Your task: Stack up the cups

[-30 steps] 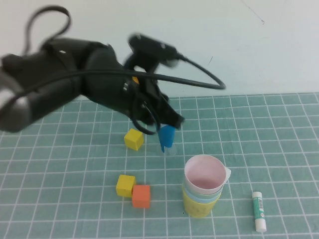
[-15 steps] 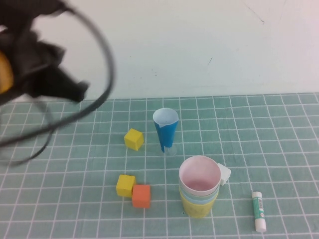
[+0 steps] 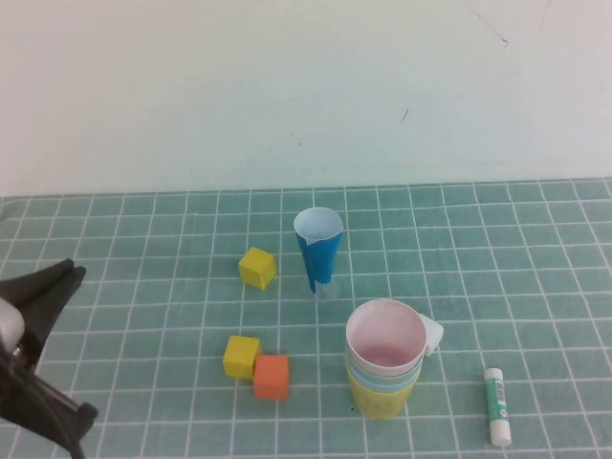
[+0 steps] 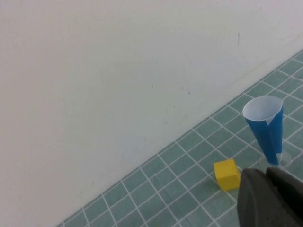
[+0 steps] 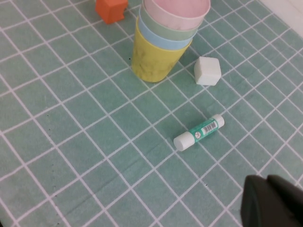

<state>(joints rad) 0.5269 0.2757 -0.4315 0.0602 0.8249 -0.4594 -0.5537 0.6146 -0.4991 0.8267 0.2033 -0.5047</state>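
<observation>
Well apart, both pincers [image 3: 57,282] [image 5: 272,201] flank stacked cups [image 3: 384,368].

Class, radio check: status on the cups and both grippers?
Left gripper shut, empty, table's left edge. Right gripper shut, empty. Cups stacked. Nothing in the way.

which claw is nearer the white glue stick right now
Right. The right claw hovers shut well above and away from the glue stick; the left claw is shut at the table's far left edge, away from it.

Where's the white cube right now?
In the high view the white cube sits on the mat right of centre, tucked just behind the stack of cups on its right side, with the glue stick lying nearer the robot to its right.
</observation>
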